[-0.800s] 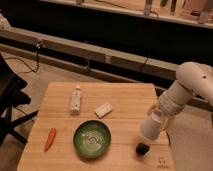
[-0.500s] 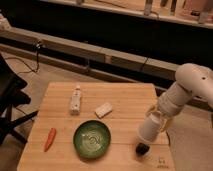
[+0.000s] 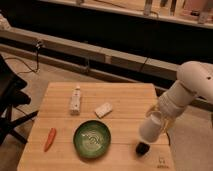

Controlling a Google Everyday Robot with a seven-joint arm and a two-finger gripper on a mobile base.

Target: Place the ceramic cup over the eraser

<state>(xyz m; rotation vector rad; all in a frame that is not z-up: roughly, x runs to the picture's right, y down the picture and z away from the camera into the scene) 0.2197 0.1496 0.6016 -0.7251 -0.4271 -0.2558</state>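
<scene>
Nearly at the front right corner of the wooden table [image 3: 125, 92], the gripper [image 3: 142, 148] shows as pale fingers at the end of the white arm [image 3: 187, 92]. It is high over the wood and close to both the front edge and the right edge. It is closed, pinching the ceramic cup. A strip of bare wood separates the gripper from the green bowl [image 3: 92, 138] on its left in the view. The eraser [image 3: 103, 109], a pale flat block lying at a slant, sits near the table's middle, behind the bowl and apart from it. Bare wood stretches from it to the right edge. A small white bottle [image 3: 75, 100] lies near the eraser's left side, and an orange carrot [image 3: 50, 139] lies by the left front edge.
</scene>
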